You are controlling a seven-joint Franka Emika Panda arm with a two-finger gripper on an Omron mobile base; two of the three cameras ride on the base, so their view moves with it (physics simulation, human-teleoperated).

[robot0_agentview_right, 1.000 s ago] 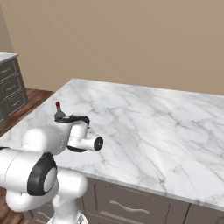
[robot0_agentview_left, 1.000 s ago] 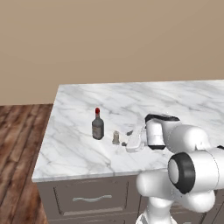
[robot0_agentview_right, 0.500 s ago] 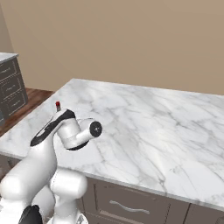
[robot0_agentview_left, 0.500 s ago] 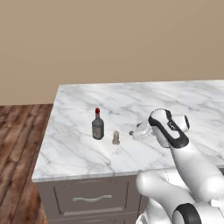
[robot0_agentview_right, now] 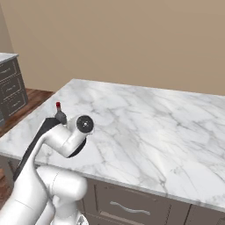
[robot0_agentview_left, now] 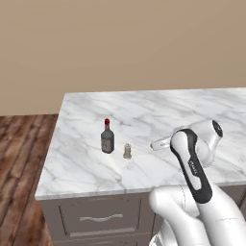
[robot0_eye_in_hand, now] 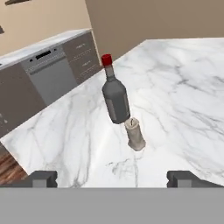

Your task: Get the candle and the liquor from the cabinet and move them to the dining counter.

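The liquor (robot0_agentview_left: 107, 138) stands upright on the white, grey-veined marble surface (robot0_agentview_left: 158, 110) of the dining counter, toward its left end in the left base view, with the candle (robot0_agentview_left: 127, 151) upright just beside it at about 4 o'clock, the two close but apart. In the hand view the bottle (robot0_eye_in_hand: 115, 94) shows a red cap, dark glass and a greyish label whose writing is too small to read; the candle (robot0_eye_in_hand: 135, 134) sits at its 5 o'clock, roughly half its height, and neither carries a legible brand. The end effector (robot0_eye_in_hand: 113, 178) is empty, its two dark finger tips (robot0_eye_in_hand: 42, 178) set wide apart at the bottom corners of that view, with bare marble between them and both items ahead of it, untouched. Greyish drawers (robot0_agentview_left: 101, 218) with silver handles run below the surface. In the right base view the bottle's red cap (robot0_agentview_right: 58, 105) peeks out behind the arm's white wrist.
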